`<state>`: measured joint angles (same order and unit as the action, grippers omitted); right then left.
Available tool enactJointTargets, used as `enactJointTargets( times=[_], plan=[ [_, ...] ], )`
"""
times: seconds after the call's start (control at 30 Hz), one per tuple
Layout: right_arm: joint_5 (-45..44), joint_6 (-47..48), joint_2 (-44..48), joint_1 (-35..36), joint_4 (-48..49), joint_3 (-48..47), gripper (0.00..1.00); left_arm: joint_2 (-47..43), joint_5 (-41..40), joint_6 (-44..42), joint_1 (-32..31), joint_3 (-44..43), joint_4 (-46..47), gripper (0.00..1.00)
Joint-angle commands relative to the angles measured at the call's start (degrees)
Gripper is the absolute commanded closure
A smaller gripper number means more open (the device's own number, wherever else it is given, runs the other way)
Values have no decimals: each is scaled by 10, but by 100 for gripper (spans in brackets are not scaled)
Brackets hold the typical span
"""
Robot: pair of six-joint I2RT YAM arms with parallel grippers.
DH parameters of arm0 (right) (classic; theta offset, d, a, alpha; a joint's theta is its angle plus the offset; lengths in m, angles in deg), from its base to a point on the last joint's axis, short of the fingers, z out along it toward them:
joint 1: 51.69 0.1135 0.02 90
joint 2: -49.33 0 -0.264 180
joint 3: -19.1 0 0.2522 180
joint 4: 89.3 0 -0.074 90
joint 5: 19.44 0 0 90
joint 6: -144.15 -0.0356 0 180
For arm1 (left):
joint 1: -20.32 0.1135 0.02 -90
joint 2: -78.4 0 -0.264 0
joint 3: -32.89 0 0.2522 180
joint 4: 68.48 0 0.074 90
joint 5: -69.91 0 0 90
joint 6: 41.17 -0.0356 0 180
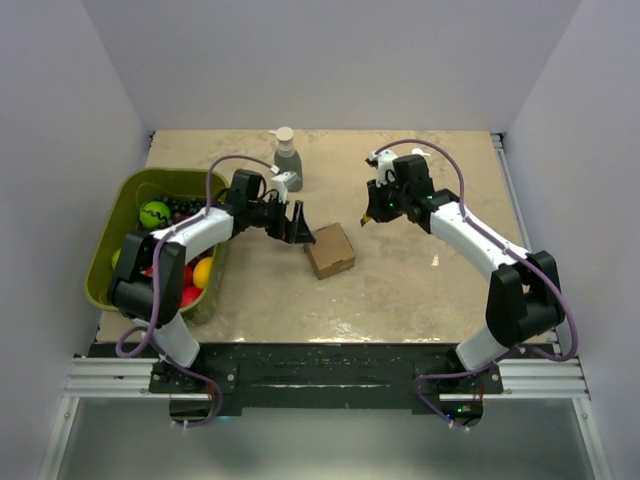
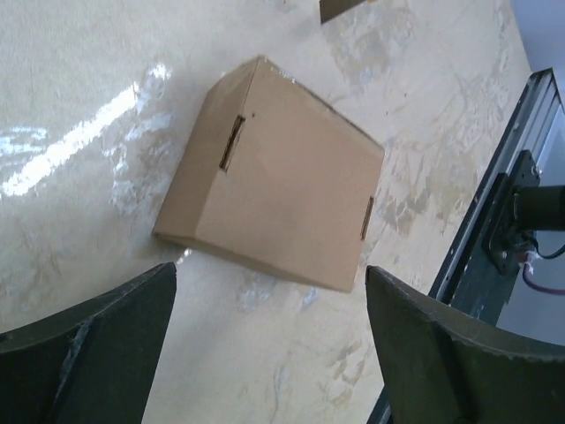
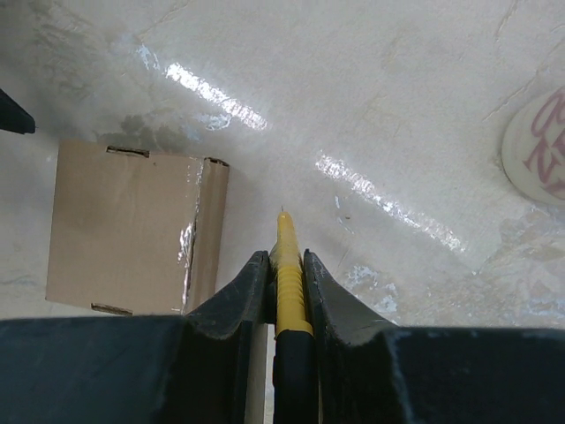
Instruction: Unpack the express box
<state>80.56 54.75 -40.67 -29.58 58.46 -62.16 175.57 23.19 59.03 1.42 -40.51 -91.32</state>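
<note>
Arms, two of them, reach from the near edge over a table (image 1: 400, 290) where one express box (image 1: 330, 250) lies closed at the middle, edges skewed to the table's, too nearly square to tell a long axis. Left gripper (image 1: 298, 226) gapes wide just beside it; the right gripper (image 1: 370, 212), beyond, pinches one yellow-and-black tool (image 3: 287, 256), clear only in the right wrist view. One green bin (image 1: 180, 175) sits left, one pump bottle (image 1: 286, 160) farthest, both seen only from above.

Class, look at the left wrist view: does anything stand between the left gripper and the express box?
Nothing visible does. The open left gripper faces the express box across bare table; the right gripper, holding a yellow tool, is beyond the box.
</note>
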Motion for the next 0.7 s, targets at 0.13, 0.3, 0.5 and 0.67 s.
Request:
enactJointTargets(
  times=[0.13,0.3,0.5,0.67],
  plan=[
    [-5,12,3,2,6,-33,100,47,-90,13,-41,-42,-25,13],
    [-2,9,9,2,9,-26,100,25,-130,-9,-38,19,-29,21],
    [-2,10,11,2,9,-19,100,-15,-107,-34,-11,97,-16,32],
    [-3,8,18,2,17,-8,100,-29,-94,-58,-1,121,-2,36]
  ],
)
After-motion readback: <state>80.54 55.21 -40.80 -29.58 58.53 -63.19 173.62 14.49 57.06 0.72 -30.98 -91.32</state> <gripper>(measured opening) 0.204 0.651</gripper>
